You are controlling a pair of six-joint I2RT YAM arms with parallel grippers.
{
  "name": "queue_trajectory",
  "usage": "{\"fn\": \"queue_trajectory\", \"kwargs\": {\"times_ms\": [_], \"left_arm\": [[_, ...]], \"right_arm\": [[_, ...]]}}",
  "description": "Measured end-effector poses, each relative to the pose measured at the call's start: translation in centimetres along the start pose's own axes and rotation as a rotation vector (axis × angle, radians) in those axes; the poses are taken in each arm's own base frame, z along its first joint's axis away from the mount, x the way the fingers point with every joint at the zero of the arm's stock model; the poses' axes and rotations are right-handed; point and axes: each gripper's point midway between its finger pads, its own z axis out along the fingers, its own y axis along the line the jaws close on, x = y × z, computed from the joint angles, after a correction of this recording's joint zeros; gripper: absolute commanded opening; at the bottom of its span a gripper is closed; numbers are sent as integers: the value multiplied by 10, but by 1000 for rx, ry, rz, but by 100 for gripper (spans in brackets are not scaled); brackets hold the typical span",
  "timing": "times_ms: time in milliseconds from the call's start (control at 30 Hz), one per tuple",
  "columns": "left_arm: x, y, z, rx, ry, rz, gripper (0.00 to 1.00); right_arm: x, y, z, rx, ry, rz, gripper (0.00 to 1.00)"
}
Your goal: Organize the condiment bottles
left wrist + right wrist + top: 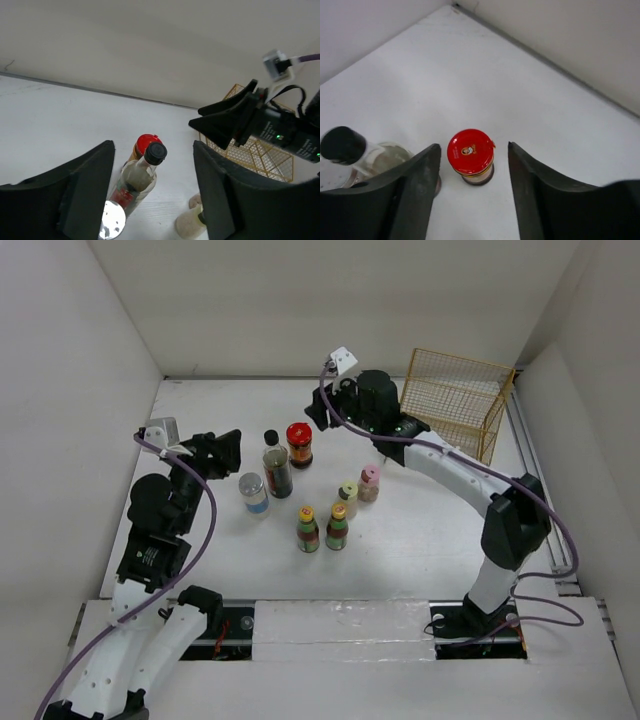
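Observation:
The condiment bottles stand grouped mid-table: a red-lidded jar (299, 444), a tall black-capped bottle (276, 468), a silver-lidded jar (254, 492), two green-labelled yellow-capped bottles (307, 528) (337, 525), a yellow-capped shaker (348, 498) and a pink-capped shaker (369, 483). My left gripper (230, 452) is open, raised just left of the tall bottle (145, 172), holding nothing. My right gripper (322, 410) is open above and behind the red-lidded jar (470, 155), which shows between its fingers (420, 190) without touching them.
A gold wire basket (455, 400) stands at the back right, beside the right arm. White walls enclose the table on three sides. In the left wrist view my right gripper (220, 122) hangs in front of the basket (265, 155).

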Motion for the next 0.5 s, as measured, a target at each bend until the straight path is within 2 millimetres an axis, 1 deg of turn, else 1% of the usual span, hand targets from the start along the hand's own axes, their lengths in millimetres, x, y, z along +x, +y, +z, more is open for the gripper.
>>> {"fn": "queue_trajectory", "kwargs": {"times_ms": [67,133,233,333,400,500], "left_arm": [[1,1,1,-3,2,0,64],[1,1,1,-6,4,0,65],[2,3,2,-13,5,0,69],[3,3,3,-17,8,1,70],[4,4,4,-20,9,1,70],[5,5,5,-26,13,2,71]], "right_arm": [[26,-8,8,2,65,14,68],[49,-8,12,-12,128,27,68],[70,-3,13,-43,184,39,68],[80,1,3,-61,209,37,68],[83,6,-14,-68,218,25,68],[70,21,-45,-96,180,-3,68]]}}
